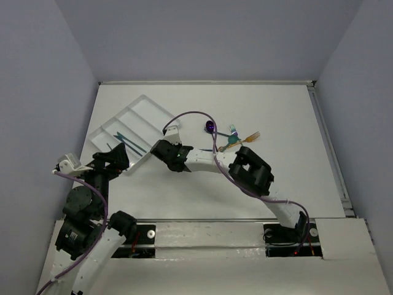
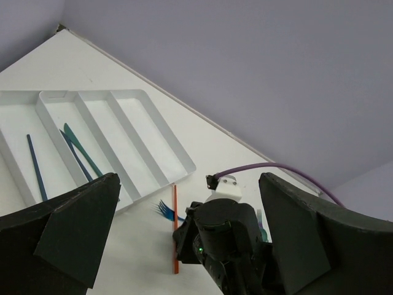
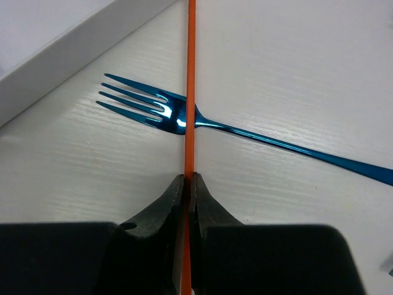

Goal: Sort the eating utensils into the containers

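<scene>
My right gripper (image 3: 189, 181) is shut on a thin orange utensil (image 3: 190, 92), which runs straight out from the jaws and crosses over a blue fork (image 3: 153, 104) lying on the table. In the top view this gripper (image 1: 161, 147) is just right of the white cutlery tray (image 1: 142, 97). The left wrist view shows the orange utensil (image 2: 175, 227), the blue fork (image 2: 164, 210) and the tray (image 2: 153, 123). The tray holds a navy utensil (image 2: 35, 166) and a teal knife (image 2: 80, 147). My left gripper (image 2: 189, 184) is open and empty at the tray's near corner (image 1: 116, 157).
A purple spoon (image 1: 210, 126), a teal utensil (image 1: 232, 140) and an orange-brown fork (image 1: 250, 136) lie together right of centre. The right arm's purple cable (image 1: 190, 114) loops above the table. The tray's edge (image 3: 61, 55) is close to the fork's tines.
</scene>
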`<control>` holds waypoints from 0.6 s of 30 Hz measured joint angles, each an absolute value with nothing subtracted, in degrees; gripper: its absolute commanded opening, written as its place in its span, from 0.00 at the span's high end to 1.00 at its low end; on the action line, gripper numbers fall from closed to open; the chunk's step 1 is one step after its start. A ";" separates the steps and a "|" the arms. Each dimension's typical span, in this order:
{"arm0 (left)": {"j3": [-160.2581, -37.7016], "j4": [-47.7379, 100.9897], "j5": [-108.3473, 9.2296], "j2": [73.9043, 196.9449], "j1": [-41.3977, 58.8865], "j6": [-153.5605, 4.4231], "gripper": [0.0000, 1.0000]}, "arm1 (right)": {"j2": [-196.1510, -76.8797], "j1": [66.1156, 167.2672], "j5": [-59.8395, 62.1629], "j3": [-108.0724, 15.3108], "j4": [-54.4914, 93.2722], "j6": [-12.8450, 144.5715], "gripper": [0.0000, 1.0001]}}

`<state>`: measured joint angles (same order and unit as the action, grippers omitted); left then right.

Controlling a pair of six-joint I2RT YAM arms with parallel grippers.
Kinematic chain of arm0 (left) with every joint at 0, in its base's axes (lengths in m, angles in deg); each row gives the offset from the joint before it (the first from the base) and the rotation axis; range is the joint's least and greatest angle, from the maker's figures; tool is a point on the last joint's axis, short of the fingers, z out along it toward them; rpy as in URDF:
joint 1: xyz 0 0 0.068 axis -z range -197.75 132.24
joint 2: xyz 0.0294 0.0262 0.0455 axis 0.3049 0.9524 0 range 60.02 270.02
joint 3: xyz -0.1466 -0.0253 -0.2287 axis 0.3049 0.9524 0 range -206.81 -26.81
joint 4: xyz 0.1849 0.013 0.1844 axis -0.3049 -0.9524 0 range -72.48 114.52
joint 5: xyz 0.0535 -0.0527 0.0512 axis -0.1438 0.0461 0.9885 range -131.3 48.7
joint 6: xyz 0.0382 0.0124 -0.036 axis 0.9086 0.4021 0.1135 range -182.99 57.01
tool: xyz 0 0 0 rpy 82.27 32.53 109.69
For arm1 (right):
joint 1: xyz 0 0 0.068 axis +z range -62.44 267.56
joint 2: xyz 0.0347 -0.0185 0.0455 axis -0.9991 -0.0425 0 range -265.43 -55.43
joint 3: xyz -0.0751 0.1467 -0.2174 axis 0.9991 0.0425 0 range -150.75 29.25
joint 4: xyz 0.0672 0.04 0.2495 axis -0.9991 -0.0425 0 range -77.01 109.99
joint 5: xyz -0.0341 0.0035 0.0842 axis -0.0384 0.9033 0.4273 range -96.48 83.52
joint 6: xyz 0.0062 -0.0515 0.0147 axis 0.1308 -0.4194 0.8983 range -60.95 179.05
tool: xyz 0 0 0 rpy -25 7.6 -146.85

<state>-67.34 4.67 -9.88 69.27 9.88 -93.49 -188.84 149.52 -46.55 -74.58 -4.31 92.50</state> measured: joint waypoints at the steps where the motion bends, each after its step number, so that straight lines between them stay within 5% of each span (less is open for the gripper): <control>1: -67.34 4.73 -9.88 69.27 9.86 -93.49 0.01 | -188.58 149.45 -46.62 -74.18 -4.20 92.46 1.00; 10: -67.34 4.99 -10.03 69.27 9.88 -93.45 0.01 | -175.02 148.73 -42.79 -60.83 6.45 88.39 1.00; 18: -67.34 5.01 -10.03 69.27 9.88 -93.45 0.01 | -171.57 148.71 -28.54 -61.18 20.15 84.11 1.00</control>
